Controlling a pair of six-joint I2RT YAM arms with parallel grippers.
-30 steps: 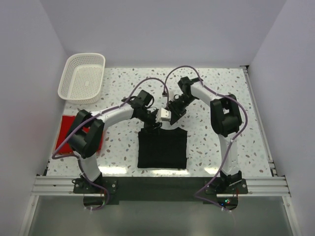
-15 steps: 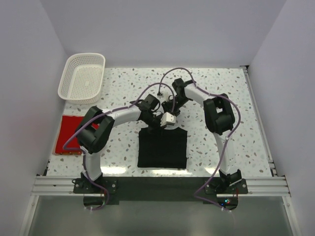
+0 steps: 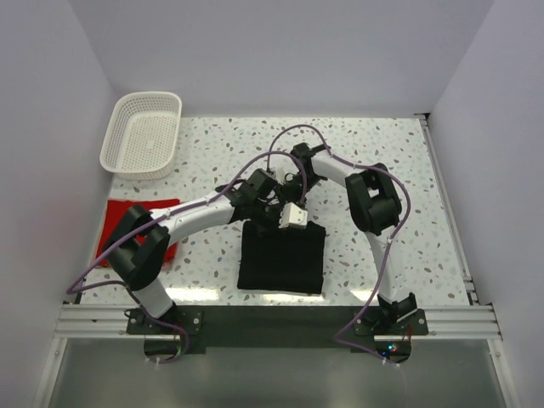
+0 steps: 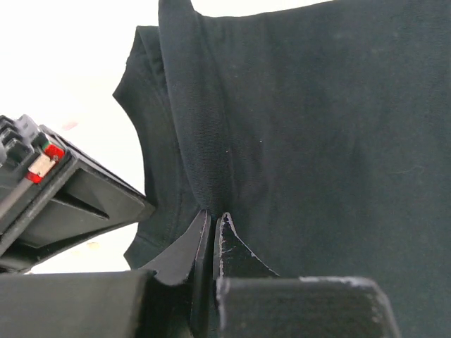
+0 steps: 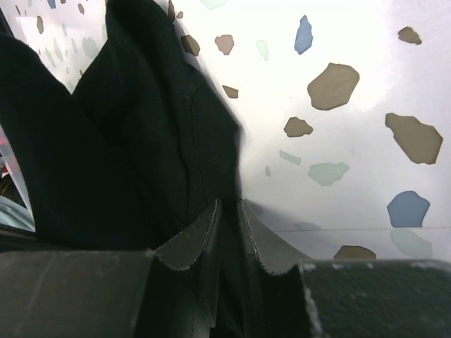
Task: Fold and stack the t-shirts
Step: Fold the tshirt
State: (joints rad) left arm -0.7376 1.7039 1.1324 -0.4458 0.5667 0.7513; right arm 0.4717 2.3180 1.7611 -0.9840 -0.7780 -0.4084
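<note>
The black t-shirt (image 3: 280,259) lies folded into a rough square on the speckled surface (image 3: 204,140), at lower centre of the overhead view, between the two arm bases. Its far edge is gathered up where both grippers meet. In the left wrist view the left gripper (image 4: 213,217) is seen pressed together on a raised ridge of the black cloth, which runs up the frame from the fingertips. In the right wrist view the right gripper (image 5: 227,204) is seen pinching a fold of the same shirt, its fingers nearly touching, with bare surface to the right of the cloth. The red t-shirt (image 3: 117,217) lies flat at the left edge of the overhead view, partly hidden under the left arm. The white lattice basket (image 3: 110,144) sits at upper left, beyond the red t-shirt.
</note>
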